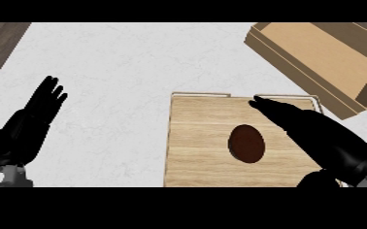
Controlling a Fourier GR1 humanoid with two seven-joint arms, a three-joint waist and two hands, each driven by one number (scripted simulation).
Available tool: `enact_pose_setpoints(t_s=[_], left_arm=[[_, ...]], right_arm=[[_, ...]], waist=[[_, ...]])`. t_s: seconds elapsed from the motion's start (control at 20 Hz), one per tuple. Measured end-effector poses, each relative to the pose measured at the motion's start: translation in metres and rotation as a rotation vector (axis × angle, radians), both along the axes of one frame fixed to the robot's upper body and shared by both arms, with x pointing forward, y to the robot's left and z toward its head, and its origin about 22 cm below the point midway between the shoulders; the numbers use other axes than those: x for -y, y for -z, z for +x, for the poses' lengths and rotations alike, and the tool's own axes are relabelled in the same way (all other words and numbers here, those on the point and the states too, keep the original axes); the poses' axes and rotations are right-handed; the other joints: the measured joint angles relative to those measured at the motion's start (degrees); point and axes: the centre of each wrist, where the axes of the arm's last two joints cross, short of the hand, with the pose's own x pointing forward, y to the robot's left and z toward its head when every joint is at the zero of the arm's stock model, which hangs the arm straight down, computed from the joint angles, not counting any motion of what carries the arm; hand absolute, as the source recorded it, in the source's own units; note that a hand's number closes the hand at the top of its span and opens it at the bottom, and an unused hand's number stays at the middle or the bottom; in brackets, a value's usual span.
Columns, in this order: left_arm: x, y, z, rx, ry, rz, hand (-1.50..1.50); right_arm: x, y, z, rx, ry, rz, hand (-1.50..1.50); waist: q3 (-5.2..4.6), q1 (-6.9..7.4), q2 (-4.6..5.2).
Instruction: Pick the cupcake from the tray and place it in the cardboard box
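Note:
A dark brown cupcake (246, 143) sits near the middle of the wooden tray (201, 145) at the lower right. My right hand (315, 133) hovers over the tray's right side, just right of the cupcake, fingers straight and pointing up-left, holding nothing. The open cardboard box (315, 53) lies at the upper right, beyond the tray's far corner. My left hand (32, 116) rests open at the left edge, fingers up.
The white marbled counter (122, 77) spreads across the left and centre. A dark strip of the counter's edge (10, 36) shows at the upper left corner.

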Motion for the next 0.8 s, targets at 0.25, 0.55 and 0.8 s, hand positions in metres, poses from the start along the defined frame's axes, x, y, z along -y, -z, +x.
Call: enact_pose_setpoints(t_s=[0.25,0.55,0.8], left_arm=[[-0.004,0.005,0.003,0.000,0.002,-0.002,0.00],[-0.002,-0.001,0.001,-0.004,0.002,0.000,0.00],[0.001,0.001,0.001,-0.004,0.001,-0.008,0.00]], right_arm=[[-0.006,0.001,0.005,0.031,-0.019,0.014,-1.50],[-0.017,0.011,0.003,0.048,-0.025,-0.030,-1.50],[-0.028,0.014,0.003,0.041,-0.025,-0.051,-1.50]], waist=[[-0.01,-0.04,0.01],[-0.01,-0.02,0.00],[0.00,-0.03,-0.01]])
